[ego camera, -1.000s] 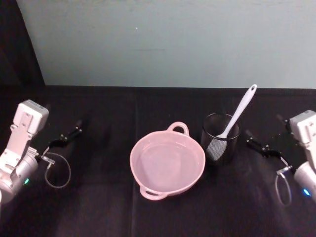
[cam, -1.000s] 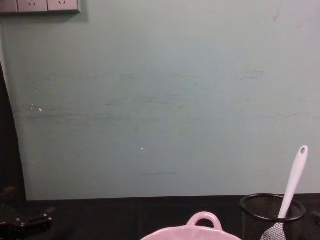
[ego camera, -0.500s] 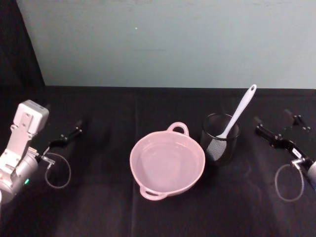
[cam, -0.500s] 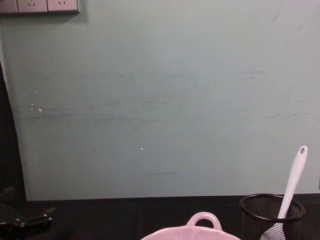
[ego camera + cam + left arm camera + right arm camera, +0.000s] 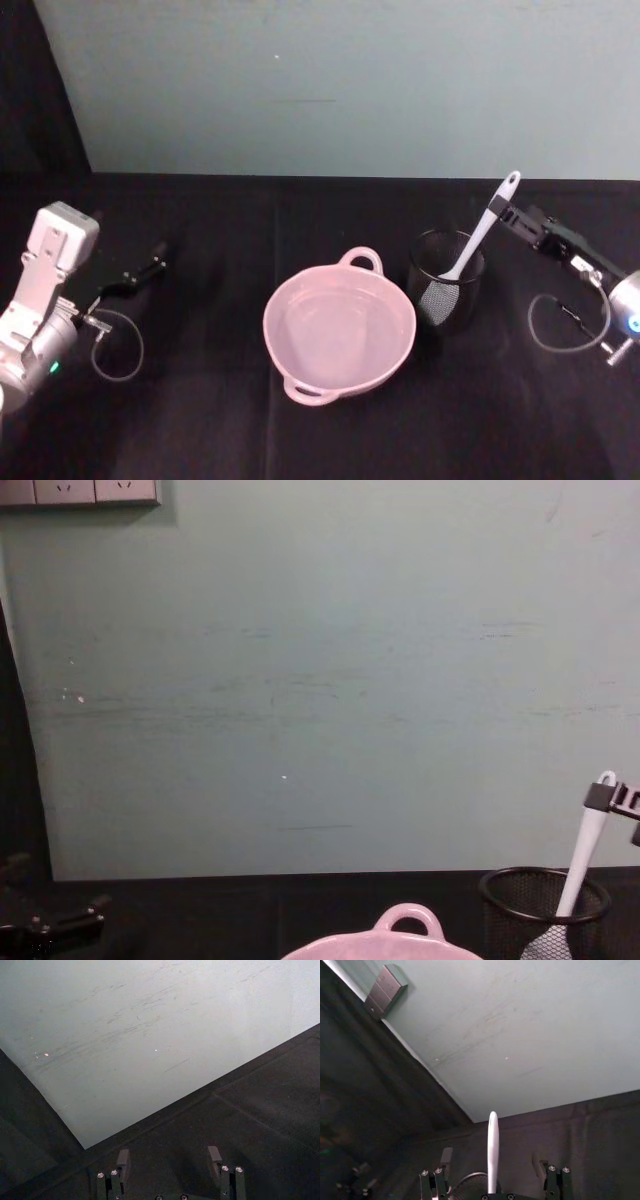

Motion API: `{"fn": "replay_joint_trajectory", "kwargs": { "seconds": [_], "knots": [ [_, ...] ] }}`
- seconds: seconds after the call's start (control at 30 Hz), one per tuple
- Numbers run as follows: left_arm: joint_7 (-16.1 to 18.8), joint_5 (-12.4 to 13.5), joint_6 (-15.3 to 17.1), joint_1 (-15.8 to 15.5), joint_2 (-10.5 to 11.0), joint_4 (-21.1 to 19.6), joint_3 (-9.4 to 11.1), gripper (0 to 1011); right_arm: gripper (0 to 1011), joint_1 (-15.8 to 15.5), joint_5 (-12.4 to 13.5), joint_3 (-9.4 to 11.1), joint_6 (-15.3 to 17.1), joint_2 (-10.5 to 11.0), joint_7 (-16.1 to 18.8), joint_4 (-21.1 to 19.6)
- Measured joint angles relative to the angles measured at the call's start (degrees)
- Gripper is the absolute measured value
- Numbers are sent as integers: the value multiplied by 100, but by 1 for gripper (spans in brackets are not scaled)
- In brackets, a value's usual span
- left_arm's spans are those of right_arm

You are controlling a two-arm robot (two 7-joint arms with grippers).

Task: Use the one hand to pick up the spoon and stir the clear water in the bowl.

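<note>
The right pincer (image 5: 490, 1157) is up at the top of the spoon (image 5: 482, 232), on the right half of the surface (image 5: 200, 420). Its two fingers (image 5: 445, 1156) stand apart. In the right wrist view the white handle rises through the gap between them with clear space on either side, so nothing is clamped. From the chest view one dark finger sits just beside the handle, a little below its tip. The right arm's silver wrist (image 5: 628, 318) trails back toward the right edge of the surface, with a cable loop (image 5: 560, 325) hanging beside it.

The spoon stands head-down in the black mesh cup (image 5: 446, 283). Its paddle end is at the bottom of the cup. The long handle leans up and out over the rim, slanting toward the far right corner of the surface, so the long axis runs diagonally and well off vertical. The end with the oval hole is uppermost.

The mesh cup stands right of the surface's middle, just beside the pink bowl (image 5: 340, 325). The bowl sits upright near the centre, one loop handle toward the far edge and the other toward the near edge.

The left pincer (image 5: 133, 277) is well apart from all this, near the left edge of the surface. Its fingers are spread and hold nothing.
</note>
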Motion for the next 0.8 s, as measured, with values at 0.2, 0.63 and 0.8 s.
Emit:
{"fn": "replay_joint_trajectory", "kwargs": {
  "seconds": [0.2,0.63,0.8],
  "knots": [
    [0,0,0,0,-1,0,0,1005,1002,348,317,-115,357,-62,236,431],
    [0,0,0,0,0,0,0,1005,896,604,500,-359,366,-38,501,690],
    [0,0,0,0,0,0,0,1005,738,605,554,-408,337,0,501,632]
  ]
}}
